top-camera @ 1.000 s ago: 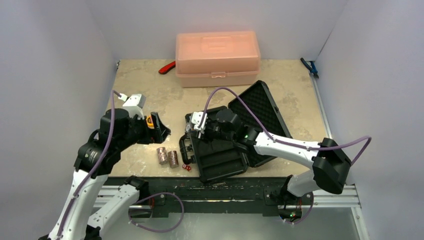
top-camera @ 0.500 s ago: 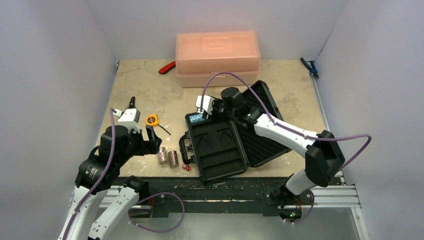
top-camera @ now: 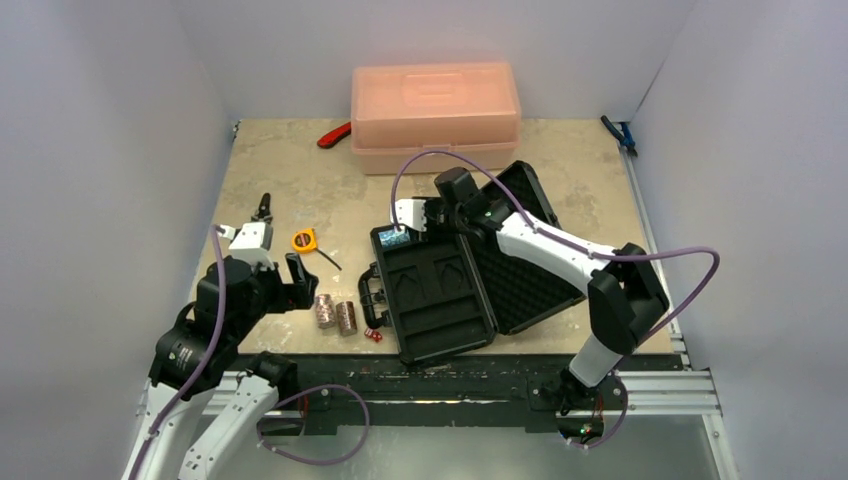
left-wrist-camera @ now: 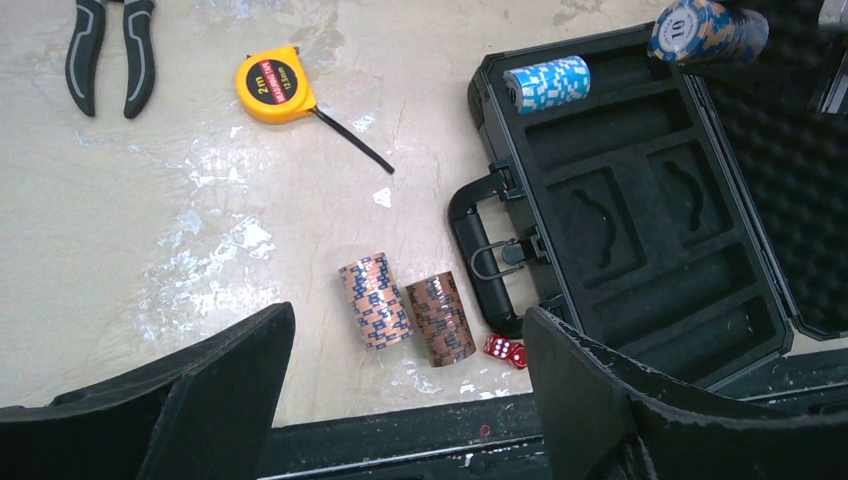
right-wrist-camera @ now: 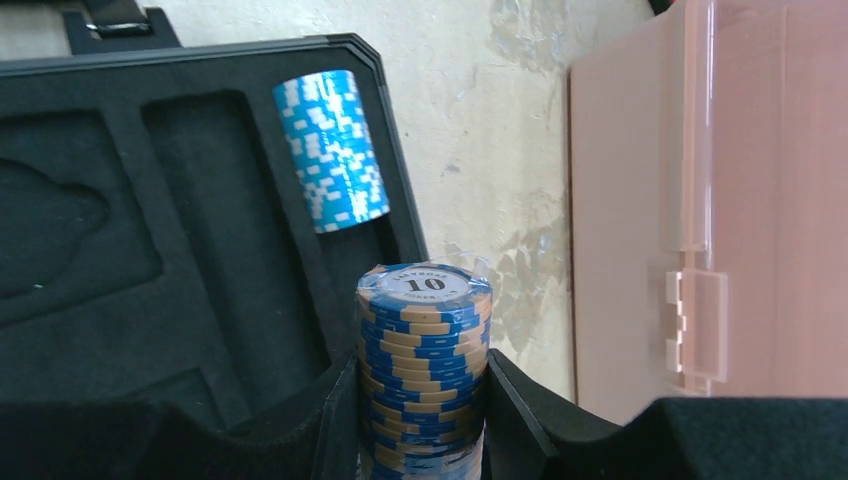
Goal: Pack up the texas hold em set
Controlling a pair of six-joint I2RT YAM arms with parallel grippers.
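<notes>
The black foam-lined briefcase lies open near the table's front, handle toward the left. A light blue chip stack lies in its far slot. My right gripper hovers at the case's far end, shut on a blue-and-tan chip stack. Two reddish-brown chip stacks and two red dice lie left of the handle. My left gripper hangs open above them, empty.
A yellow tape measure and black pliers lie left of the case. The pink plastic box stands at the back, a red tool beside it. Blue pliers lie at the far right.
My right gripper carried the blue-and-tan stack from over the case's left part to its far end. My left arm pulled back toward the near edge, uncovering the tape measure.
</notes>
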